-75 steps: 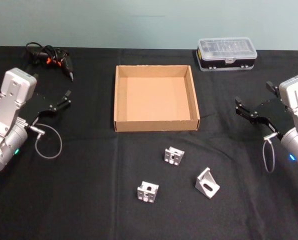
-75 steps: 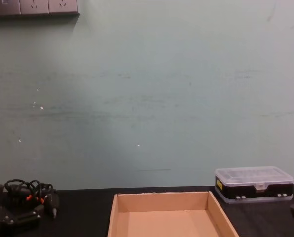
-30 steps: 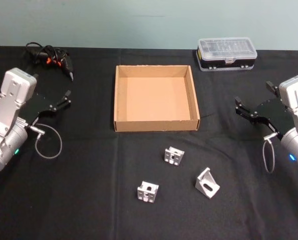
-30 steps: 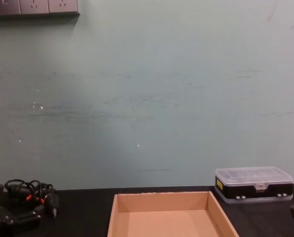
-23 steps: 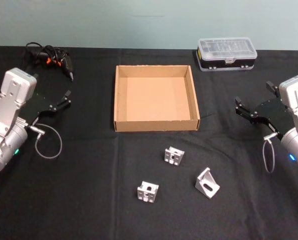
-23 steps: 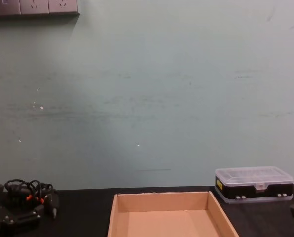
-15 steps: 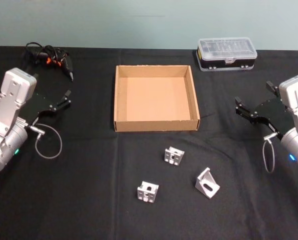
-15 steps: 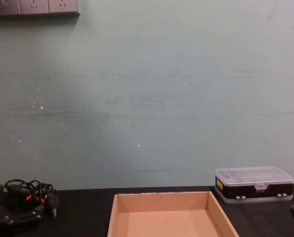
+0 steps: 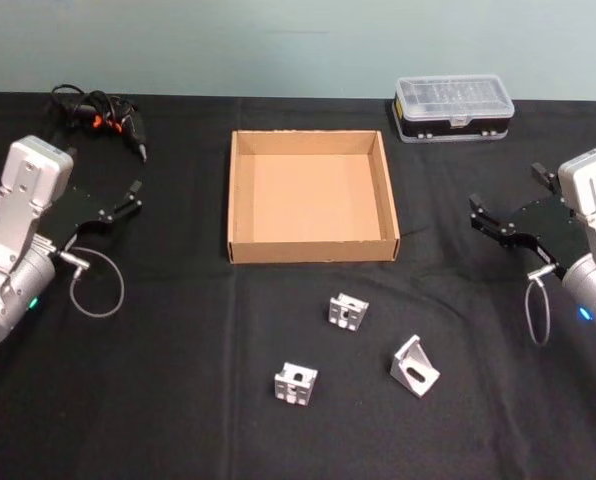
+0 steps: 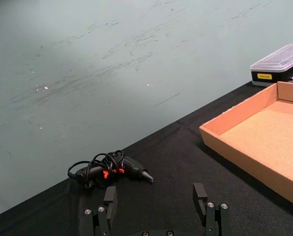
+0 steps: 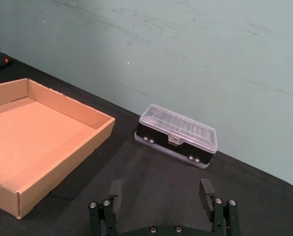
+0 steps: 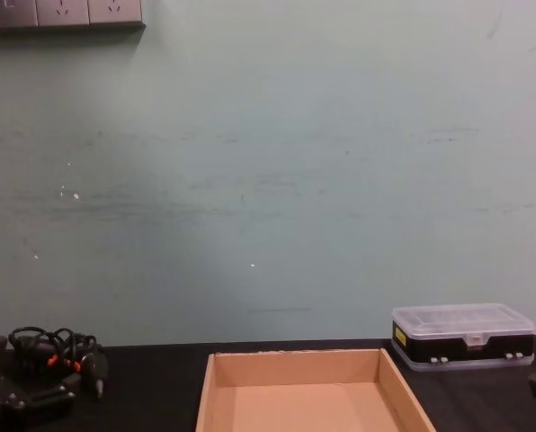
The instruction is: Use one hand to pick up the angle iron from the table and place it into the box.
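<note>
Three silver angle irons lie on the black table (image 9: 178, 400) in front of the box: one (image 9: 348, 311) nearest it, one (image 9: 295, 383) to the front left, one (image 9: 414, 366) to the front right. The tan box (image 9: 313, 250) stands empty at the table's middle, also seen as the box (image 10: 245, 160), (image 11: 63, 167), (image 12: 295, 367). My left gripper (image 9: 103, 175) hovers open at the left, well clear of the irons; its own view shows the gripper (image 10: 155, 194) holding nothing. My right gripper (image 9: 506, 192) is open at the right, likewise empty (image 11: 161, 189).
A black tool with looped cables and orange marks (image 9: 103, 112) lies at the back left. A black case with a clear lid (image 9: 453, 105) stands at the back right behind the box. Bare tabletop surrounds the three irons.
</note>
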